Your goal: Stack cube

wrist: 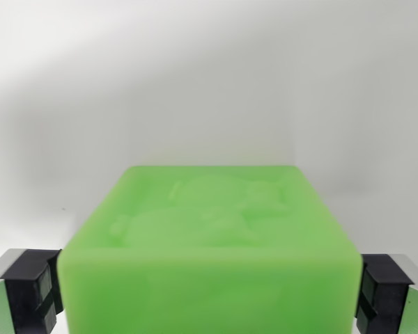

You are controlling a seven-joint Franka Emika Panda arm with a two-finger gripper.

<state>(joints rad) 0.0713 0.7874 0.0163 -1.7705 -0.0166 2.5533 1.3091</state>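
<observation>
1. Green cube (209,250): one item, soft translucent green, with a raised relief moulded into its top face. It fills the lower middle of the wrist view and sits squarely between my two fingers.

2. Pincer (209,292): one item. I see the black pad on the wrist view's left (31,289) and the black pad on the wrist view's right (380,292), each backed by a pale metal finger. The fingers are spread about to the cube's width. Each pad stands right at a side face of the cube; from here I read it as not yet gripped, though the line between pad and cube is blurred.

3. Surface: plain white ground (209,83) above and behind the cube, with a soft shadow. I cannot find an edge or corner of any table, so I cannot place the cube against one.

4. Second cube: not in view. Nothing else shows on the white ground.

5. Key relation: the cube lies dead centre in the pincer, its side faces parallel to the pads, its top face level and facing the camera. No long axis to note; it looks square.

6. Judgement: the grasp is not done yet. The next move is to close the fingers on the green cube; stacking it then depends on finding the base cube, which this view does not show, and on keeping the green cube level when I bring it over.
</observation>
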